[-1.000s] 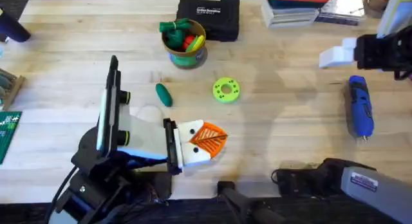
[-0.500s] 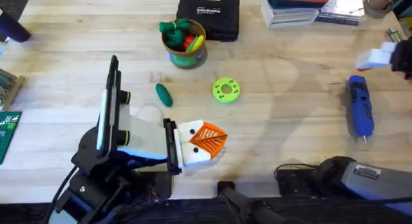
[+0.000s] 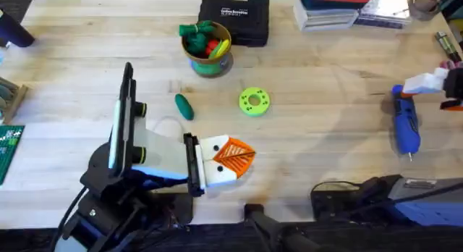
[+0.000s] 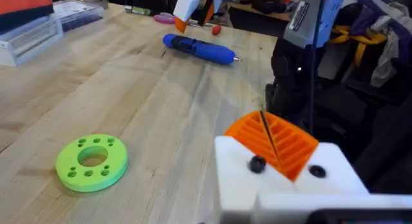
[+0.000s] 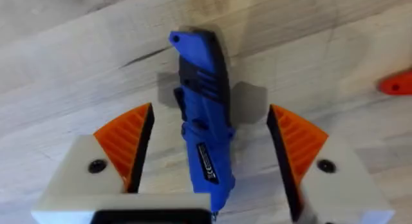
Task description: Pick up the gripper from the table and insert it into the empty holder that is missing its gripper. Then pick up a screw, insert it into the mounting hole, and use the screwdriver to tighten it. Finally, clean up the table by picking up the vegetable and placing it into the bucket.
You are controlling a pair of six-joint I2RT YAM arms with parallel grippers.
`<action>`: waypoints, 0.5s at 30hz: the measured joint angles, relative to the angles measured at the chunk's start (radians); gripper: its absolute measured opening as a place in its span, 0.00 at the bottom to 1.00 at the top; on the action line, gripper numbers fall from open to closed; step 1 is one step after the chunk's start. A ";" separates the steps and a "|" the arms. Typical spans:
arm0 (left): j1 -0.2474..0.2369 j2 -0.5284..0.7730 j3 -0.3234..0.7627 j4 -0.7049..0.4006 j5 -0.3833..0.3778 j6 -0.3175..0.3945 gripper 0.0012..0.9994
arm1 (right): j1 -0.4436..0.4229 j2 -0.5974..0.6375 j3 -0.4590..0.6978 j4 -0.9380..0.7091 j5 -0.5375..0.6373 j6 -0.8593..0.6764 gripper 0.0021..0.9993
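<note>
A: Progress check! The left gripper [image 3: 231,159] is seen parked on the table [image 3: 318,78] with both orange ribbed pads [image 4: 277,139] seated in their white holders [image 4: 283,179] and pressed together, nothing between them. So the missing fingertip appears to be fitted already.

B: And the screw?

A: Dark screw heads can be made out on the white blocks in the left wrist view, but whether tightening is finished cannot be judged. The screwdriver [image 3: 405,122] is being lined up right now: in the right wrist view the right gripper [image 5: 209,147] is held wide open above it, one ribbed orange wedge on each side, no contact seen.

B: Cleanup?

A: Not started. The vegetable [image 3: 184,106], a smooth dark green oblong, is lying on bare wood beside the green disc [image 3: 254,101], well apart from the bucket [image 3: 208,55], which is already stuffed with toy greens and reds.

B: Surfaces?

A: Pale grained wood; glossy blue plastic on the pen-shaped driver, thin metal tip; matte white blocks, ridged orange faces.
</note>
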 joint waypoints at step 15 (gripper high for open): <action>0.000 0.000 0.000 0.000 0.000 0.000 0.00 | 0.053 0.186 0.000 0.061 -0.009 -0.227 0.99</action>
